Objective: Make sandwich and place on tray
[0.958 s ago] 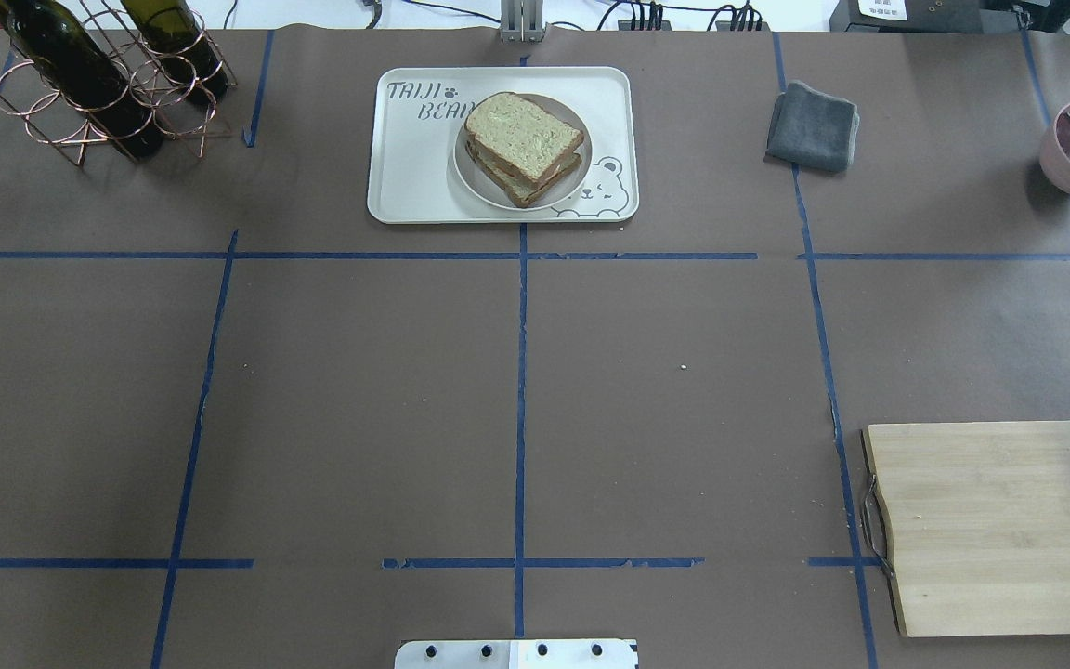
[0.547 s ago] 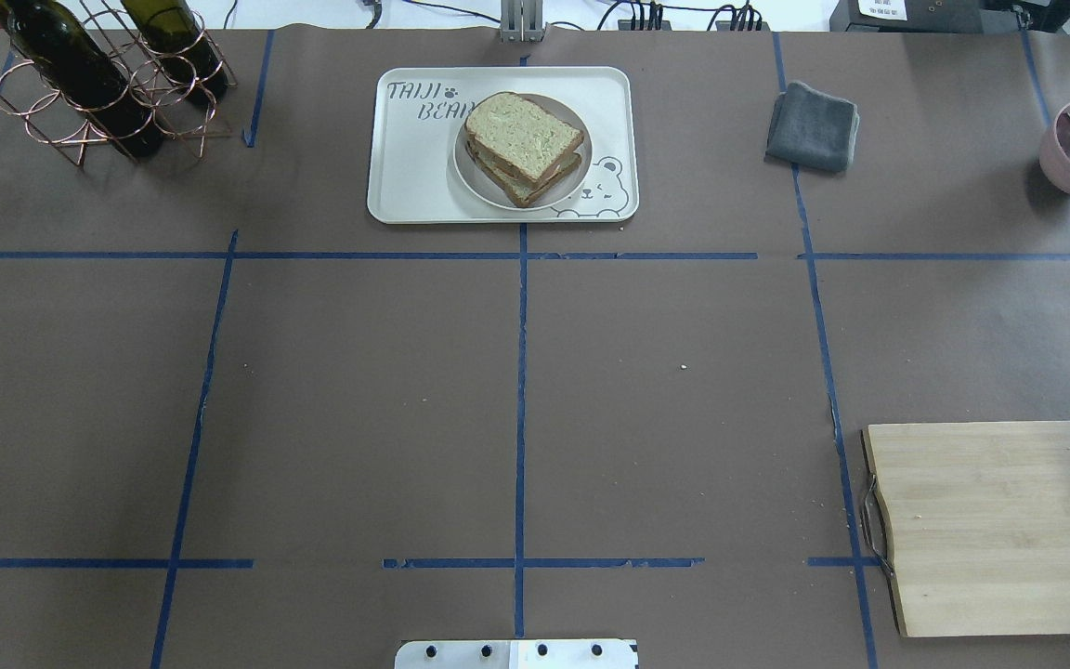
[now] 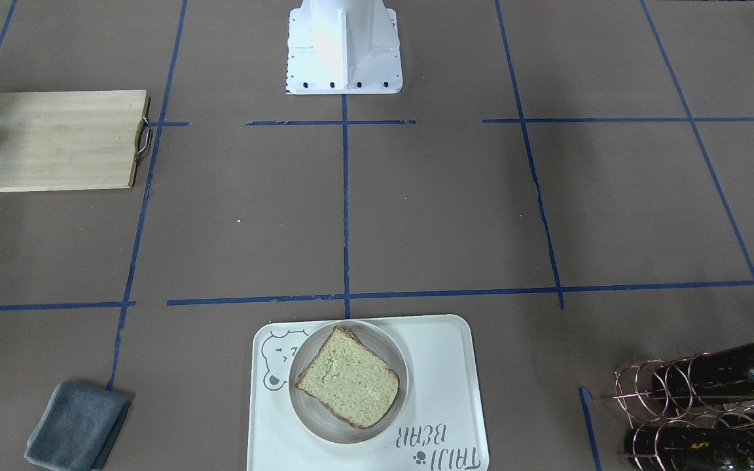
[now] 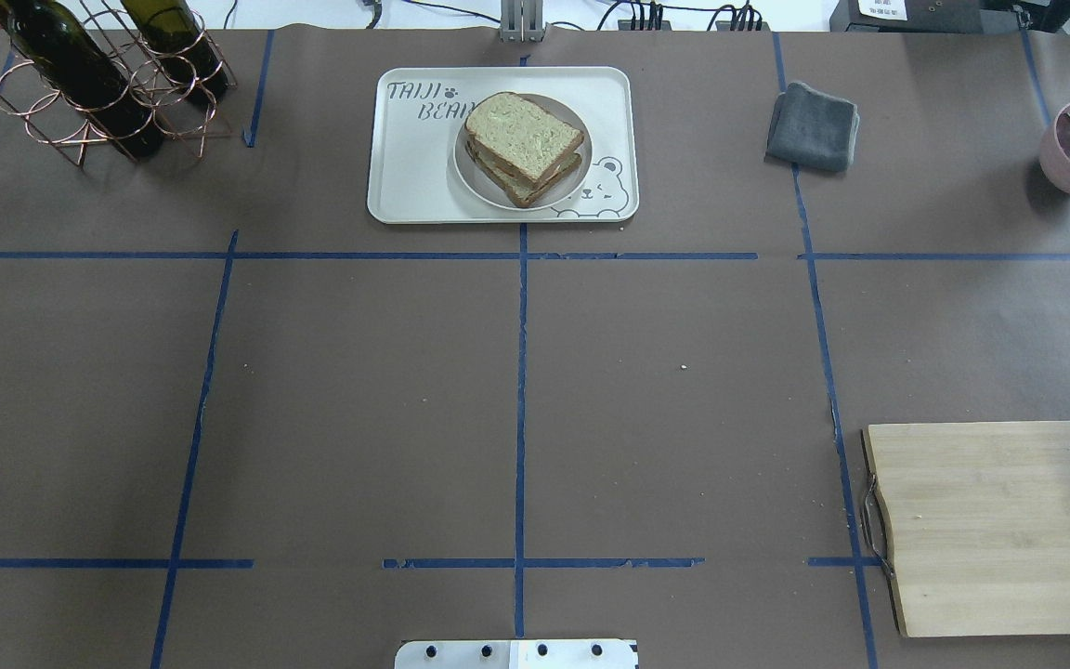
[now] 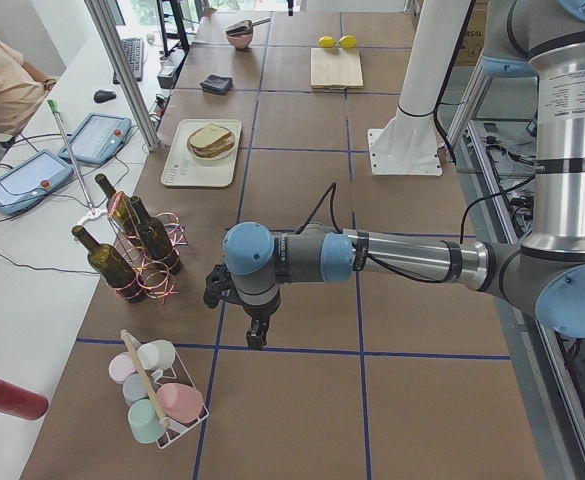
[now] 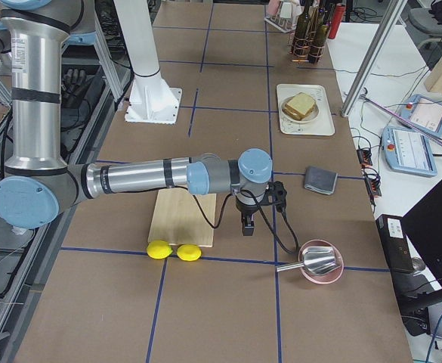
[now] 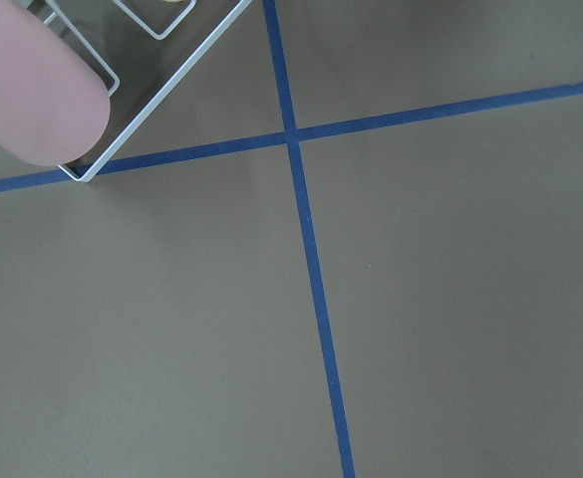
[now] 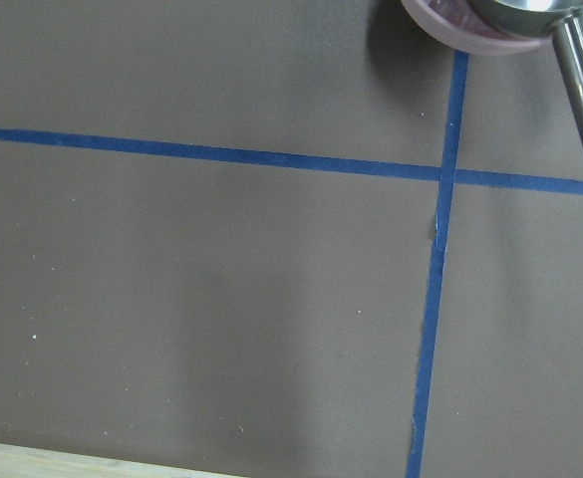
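Nothing on the bench point(image 4: 358, 390) has shifted since before. Three bottles point(image 4: 80, 79), one tray point(image 4: 405, 181) carrying one plate point(image 4: 581, 149) with one sandwich point(image 4: 524, 135), one cloth point(image 4: 812, 125), one board point(image 4: 999, 525), one bowl point(image 4: 1069, 163). Whether the left tool point(image 5: 257, 338) or right tool point(image 6: 247, 226) is clenched cannot be told.

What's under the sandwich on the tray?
A round plate, resting on the tray. The sandwich covers the plate's middle; filling between slices can't be made out.

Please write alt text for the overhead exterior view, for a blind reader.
A sandwich sits on a round plate on a cream tray at the table's far edge. A wooden cutting board lies near right, a grey cloth far right.
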You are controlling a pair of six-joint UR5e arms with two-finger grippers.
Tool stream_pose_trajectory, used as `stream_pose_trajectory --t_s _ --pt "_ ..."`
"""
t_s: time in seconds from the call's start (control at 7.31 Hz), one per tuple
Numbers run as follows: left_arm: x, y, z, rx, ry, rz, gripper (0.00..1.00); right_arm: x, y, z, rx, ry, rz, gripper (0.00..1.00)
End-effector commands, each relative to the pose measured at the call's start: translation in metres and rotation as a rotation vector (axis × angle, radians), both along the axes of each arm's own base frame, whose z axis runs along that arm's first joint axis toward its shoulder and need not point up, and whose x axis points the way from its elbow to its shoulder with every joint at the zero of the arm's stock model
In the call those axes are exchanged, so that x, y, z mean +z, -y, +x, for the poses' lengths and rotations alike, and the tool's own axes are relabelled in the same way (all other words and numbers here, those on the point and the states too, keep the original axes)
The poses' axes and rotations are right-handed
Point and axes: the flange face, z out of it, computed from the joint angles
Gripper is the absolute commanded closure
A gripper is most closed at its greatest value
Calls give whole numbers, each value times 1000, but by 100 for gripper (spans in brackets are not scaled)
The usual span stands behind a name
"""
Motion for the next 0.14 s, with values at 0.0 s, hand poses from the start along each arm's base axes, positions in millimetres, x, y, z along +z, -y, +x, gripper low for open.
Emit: stream_pose_trajectory --t_s 0.0 --pt "-9 13 -1 -3 6 23 0 -1 1 0 0 1 3 0"
